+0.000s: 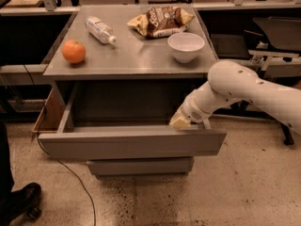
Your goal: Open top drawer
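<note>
The top drawer (127, 143) is a wide grey metal drawer with a flat handleless front. It stands pulled far out from under the grey cabinet top (127, 60), its inside dark. My white arm reaches in from the right. My gripper (180, 121) sits at the top edge of the drawer front, near its right end, just inside the drawer.
On the cabinet top lie an orange (74, 51), a plastic bottle (99, 30) on its side, a chip bag (161, 20) and a white bowl (186, 46). A narrower drawer front (139, 166) shows below. A cable (75, 182) and a shoe (21, 201) are on the floor at left.
</note>
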Robot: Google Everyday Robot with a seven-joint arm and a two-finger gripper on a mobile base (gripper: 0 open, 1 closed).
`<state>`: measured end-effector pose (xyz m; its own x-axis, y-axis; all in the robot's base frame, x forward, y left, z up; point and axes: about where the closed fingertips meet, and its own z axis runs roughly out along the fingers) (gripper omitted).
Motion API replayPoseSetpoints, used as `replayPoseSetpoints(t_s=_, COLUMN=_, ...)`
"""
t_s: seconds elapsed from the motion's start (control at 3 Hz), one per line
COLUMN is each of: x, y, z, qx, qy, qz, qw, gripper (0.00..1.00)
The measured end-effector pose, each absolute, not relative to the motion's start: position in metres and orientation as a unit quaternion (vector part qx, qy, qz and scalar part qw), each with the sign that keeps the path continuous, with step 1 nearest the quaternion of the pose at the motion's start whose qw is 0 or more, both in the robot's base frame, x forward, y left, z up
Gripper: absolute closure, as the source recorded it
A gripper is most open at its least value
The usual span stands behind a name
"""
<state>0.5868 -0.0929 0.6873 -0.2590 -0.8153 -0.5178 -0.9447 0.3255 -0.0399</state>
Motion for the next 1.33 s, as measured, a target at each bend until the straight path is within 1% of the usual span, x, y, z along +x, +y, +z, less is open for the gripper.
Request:
replayPoseSetpoints(t_s=0.33, x=0.562, y=-0.096, z=0.688, qx=-0.56, qy=0.781, qz=0.155, qw=0.228, gripper=1.0)
replayPoseSetpoints(t_s=0.67, x=0.521, y=-0.101, z=0.694, qx=-0.551, qy=0.784, qz=0.178, qw=0.223, gripper=1.0)
replayPoseSetpoints(t_s=1.0, x=0.505, y=-0.103, z=0.694, qx=-0.547, qy=0.786, qz=0.189, qw=0.218, gripper=1.0)
replayPoseSetpoints(t_s=1.33, x=0.476, y=-0.108, z=0.699, qx=-0.537, qy=0.791, qz=0.203, qw=0.213, gripper=1.0)
